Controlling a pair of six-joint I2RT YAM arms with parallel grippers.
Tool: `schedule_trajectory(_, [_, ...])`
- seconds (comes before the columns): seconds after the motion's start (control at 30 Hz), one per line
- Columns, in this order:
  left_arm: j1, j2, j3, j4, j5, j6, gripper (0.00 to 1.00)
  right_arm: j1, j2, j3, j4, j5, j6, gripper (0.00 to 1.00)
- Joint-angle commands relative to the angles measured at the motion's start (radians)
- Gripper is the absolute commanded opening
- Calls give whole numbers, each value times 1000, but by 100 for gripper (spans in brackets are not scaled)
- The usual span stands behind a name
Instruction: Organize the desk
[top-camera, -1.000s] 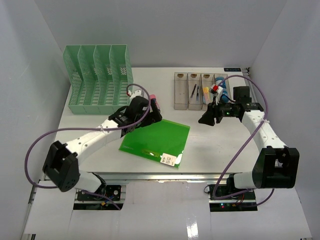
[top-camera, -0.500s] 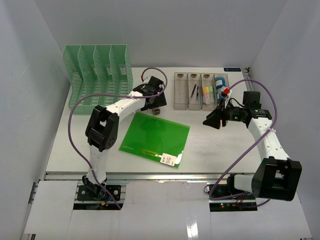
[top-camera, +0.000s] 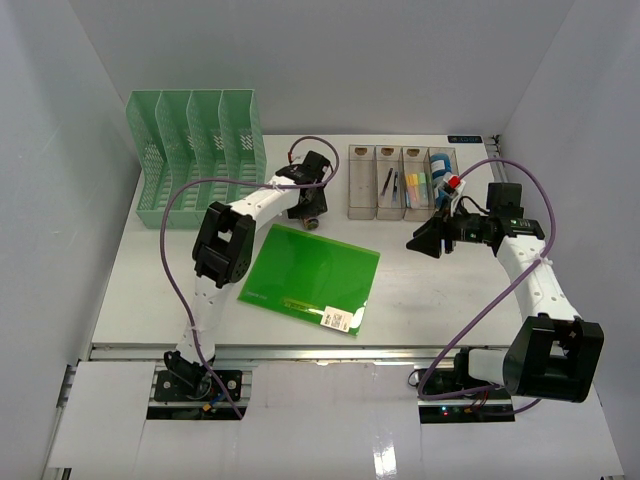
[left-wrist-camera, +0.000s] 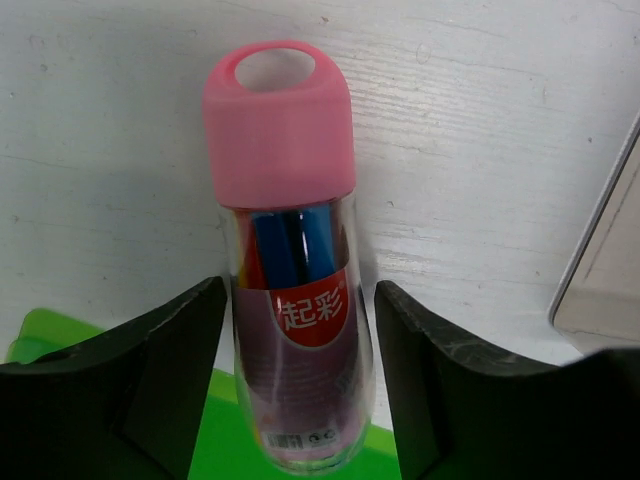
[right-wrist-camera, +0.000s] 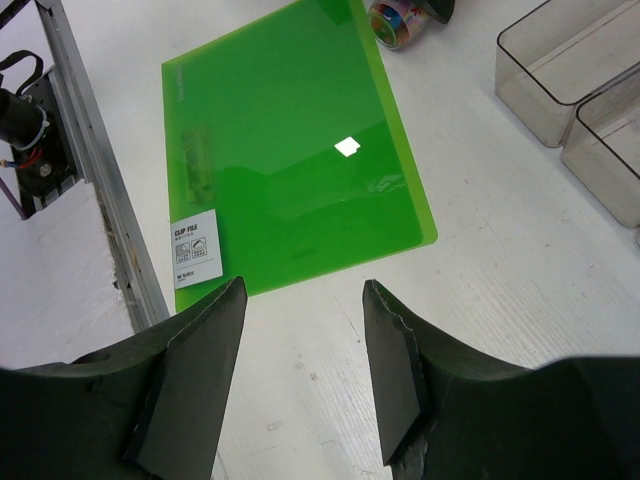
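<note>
Left end effector: jaws part open, astride a clear marker tube, with a thin gap showing on each side; as far as I can see, nothing is gripped yet. Right end effector: jaws about half open, empty, hanging above bare counter to the right of the green clip file. Counter is white, flat and fixed, filling the space between pale grey walls ahead of both arms. It is rigid and not for lifting, so the work is on what lies upon it. Green file rack stands at back left, slots upright; light plastic, likely to slide if knocked. Clip file lies flat mid-counter: thin, flexible, glossy and hard to pinch from above. I judge it best taken at an edge. Clear four-bay tray, back centre-right, holds pens and small items. Marker tube lies on its side at the file's far corner, its base end seeming to overlap the edge. It looks light, smooth and round, so it may roll; grip across the mid-body, below the pink cap.
</note>
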Motion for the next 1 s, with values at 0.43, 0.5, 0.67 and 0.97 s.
schedule_trajectory(0.43, [-19,-275,-89,134,187,66,2,-37,-23,-14,5,-20,-26,57])
schedule_trajectory(0.5, [-47,-312,-105,168,225,73,2,-42,-25,-15,5,-21,-26,57])
schedule_trajectory(0.67, [-105,-305,-40,227,308,65,2,-57,-24,-15,5,-22,-27,57])
schedule_trajectory(0.97, [-145,-74,303,199,344,44,5,-96,-20,-21,5,-47,-28,57])
